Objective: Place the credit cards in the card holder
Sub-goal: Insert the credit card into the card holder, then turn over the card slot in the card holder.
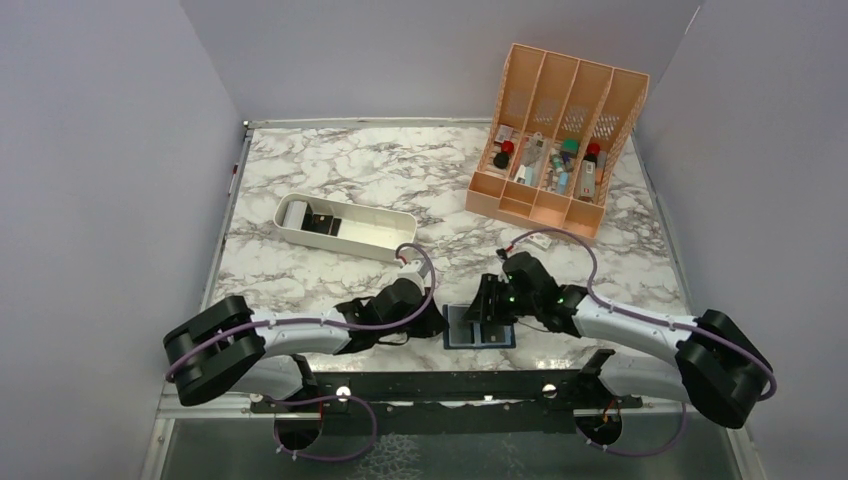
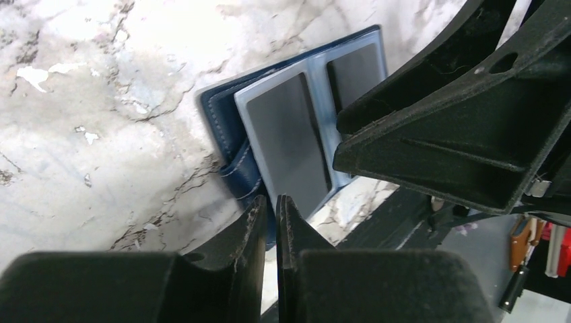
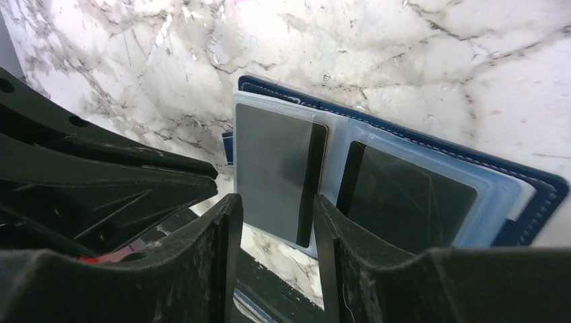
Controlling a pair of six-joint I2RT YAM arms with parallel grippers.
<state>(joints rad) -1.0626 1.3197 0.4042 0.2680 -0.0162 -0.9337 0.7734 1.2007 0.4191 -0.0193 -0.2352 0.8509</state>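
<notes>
The left gripper (image 2: 271, 202) has its fingers almost together, with only a thin slit between them. Their tips sit at the left edge of the card holder (image 2: 225, 114), by its snap tab; whether they pinch it cannot be told. The right gripper (image 3: 273, 202) hangs over the holder's other side, fingers apart and holding nothing.

The holder lies open and flat between the two grippers, at the near edge of the marble table (image 1: 330, 160). It is navy with pale clear pockets. Two pockets each hold one of the credit cards (image 3: 269, 161), which look dark grey.

Farther back, a white tray (image 1: 350, 205) holds a dark item, and an orange organizer (image 1: 555, 130) holds small bottles.
</notes>
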